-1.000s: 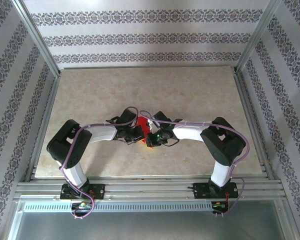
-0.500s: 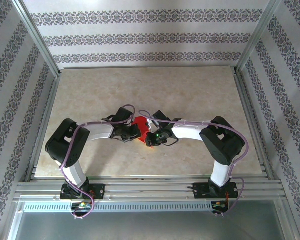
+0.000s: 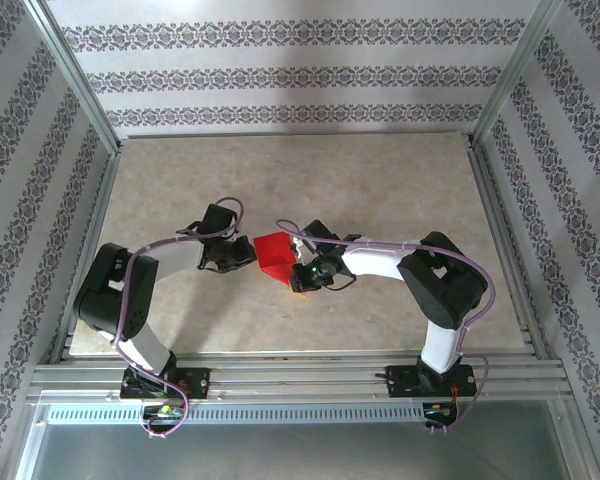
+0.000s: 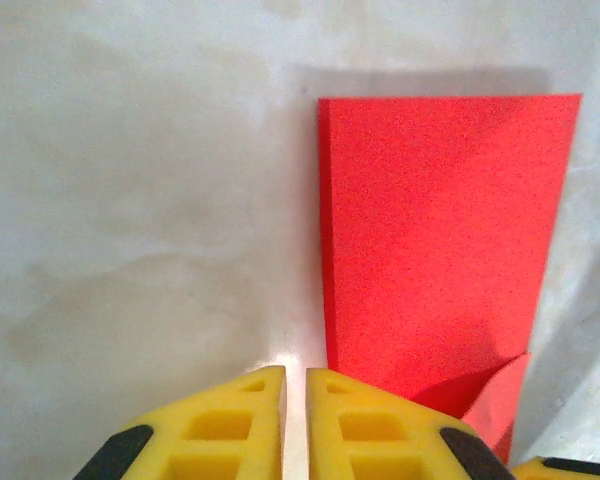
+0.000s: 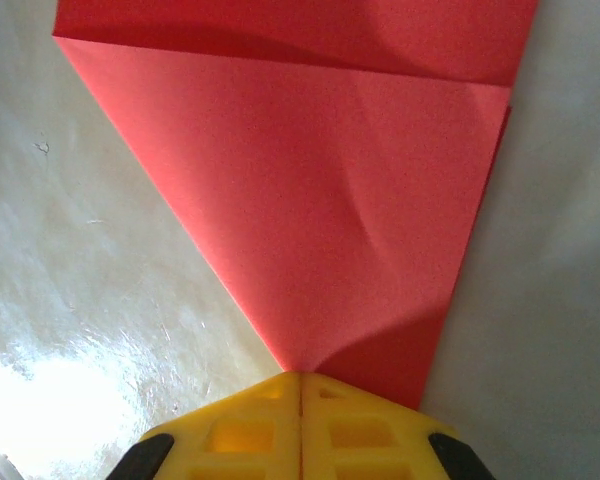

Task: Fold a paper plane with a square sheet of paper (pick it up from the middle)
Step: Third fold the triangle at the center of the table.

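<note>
1. Right claw (image 5: 300,378): fingers pressed flat together with no gap. I read it as clamped on the pointed corner of the paper (image 5: 320,220).
2. From that pinch a triangular flap widens away from the fingers up to a straight crease. I see another red layer beyond the crease.
3. Flap isn't flat. It has a soft dent partway up and a shadow under its right edge, so I take that end to be raised off the table (image 3: 380,190).
4. Left claw (image 4: 295,372): fingers a thin slit apart with nothing between them; I see bare table through the slit.
5. Left claw sits just beside the paper's left edge. I can't tell whether it touches.
6. From the left wrist the paper looks like a tall straight-edged strip, with a small triangular bit sticking out at its near right end.
7. Overhead: paper lies near the middle of the table, between the two claws. Left claw is at its left side and right claw is at its near-right corner.
</note>
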{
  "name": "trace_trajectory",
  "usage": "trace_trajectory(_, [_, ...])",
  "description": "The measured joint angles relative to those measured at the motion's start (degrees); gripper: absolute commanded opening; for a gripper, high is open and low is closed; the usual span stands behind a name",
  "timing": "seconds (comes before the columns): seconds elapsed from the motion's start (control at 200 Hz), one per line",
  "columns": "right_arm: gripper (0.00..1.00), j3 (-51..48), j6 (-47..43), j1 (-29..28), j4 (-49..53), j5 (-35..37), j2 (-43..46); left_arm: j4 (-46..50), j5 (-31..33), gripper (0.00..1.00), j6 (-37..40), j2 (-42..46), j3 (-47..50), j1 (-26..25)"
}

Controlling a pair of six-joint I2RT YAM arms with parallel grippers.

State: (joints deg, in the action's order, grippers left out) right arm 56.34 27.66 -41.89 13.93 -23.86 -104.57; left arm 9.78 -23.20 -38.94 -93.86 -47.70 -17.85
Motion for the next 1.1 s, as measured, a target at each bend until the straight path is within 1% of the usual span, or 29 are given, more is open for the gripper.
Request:
trace_trajectory(0.115, [0.08, 0.31, 0.04, 0.0, 0.31, -0.02, -0.2, 1.16, 1.05, 0.12, -2.89, 5.88, -0.57, -1.57])
trace_trajectory(0.22, [0.08, 0.79, 0.07, 0.02, 0.81, -0.24, -0.52, -1.16, 0.76, 0.11, -6.99, 8.92, -0.2, -5.11])
trace_trajectory(0.32, [0.08, 1.07, 0.07, 0.11, 1.14, -0.61, -0.76, -5.57, -0.52, 0.1, -11.1, 7.91, 2.21, -7.89])
trace_trajectory(0.49, [0.08, 1.11, 0.13, 0.13, 1.14, -0.7, -0.83, -8.66, -2.54, 0.1, -14.78, 1.77, 4.2, -10.56])
trace_trajectory(0.575, [0.08, 1.11, 0.17, 0.13, 1.14, -0.7, -0.83, -9.51, -3.17, 0.09, -15.37, -0.22, 4.2, -11.06])
trace_trajectory(0.859, [0.08, 1.11, 0.26, 0.13, 1.16, -0.68, -0.83, -10.73, -3.04, 0.09, -15.52, -2.84, 4.2, -11.08])
trace_trajectory(1.099, [0.1, 1.11, 0.2, 0.13, 1.16, -0.7, -0.79, -10.23, -1.9, 0.05, -15.13, -3.15, 3.76, -11.08])
